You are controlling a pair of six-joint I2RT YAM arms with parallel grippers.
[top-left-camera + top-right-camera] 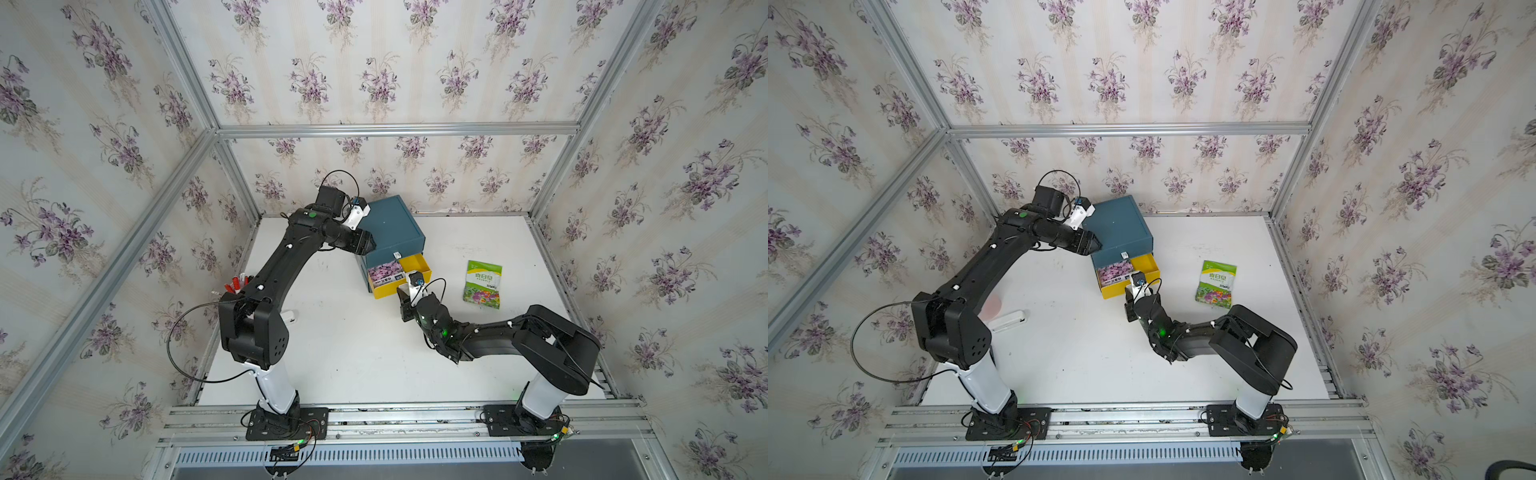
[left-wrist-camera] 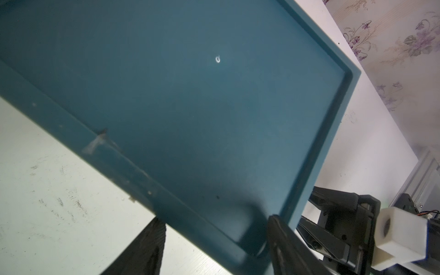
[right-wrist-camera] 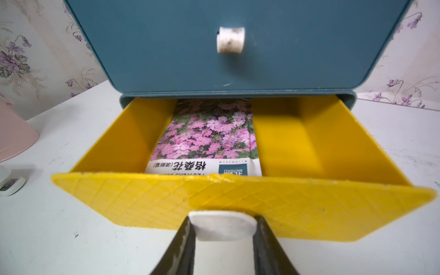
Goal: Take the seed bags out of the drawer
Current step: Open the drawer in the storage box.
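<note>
**Hazards**

1. Handle slip. The right gripper (image 3: 223,220) holds only the small white handle (image 3: 223,229) of the yellow drawer (image 3: 309,202). If you pull off the drawer's line of travel, the pads may slide off it.
2. Overtravel. The drawer stands well out of the blue cabinet (image 1: 390,226). A further pull may draw it free and tip it onto the table (image 1: 353,353).
3. Failed pick. The pink-blossom seed bag (image 3: 207,135) lies flat on the drawer floor, with its near edge tucked behind the front panel. It looks glossy and thin, so a jaw may skid over it or fail to get beneath it.
4. Cabinet shift. If the left gripper (image 1: 365,243) does not brace firmly, the cabinet may slide with the drawer.

**Gripper state**

- Right: the jaws are partly closed and clamped on both sides of the white handle.
- Left: the jaws stand apart, straddling a front corner of the cabinet top. You cannot tell whether they press on it.

**Seed bag locations**

One bag is in the drawer. The green-and-white seed bag (image 1: 483,284) lies on the table, well apart from the drawer. No third bag is visible.
</note>
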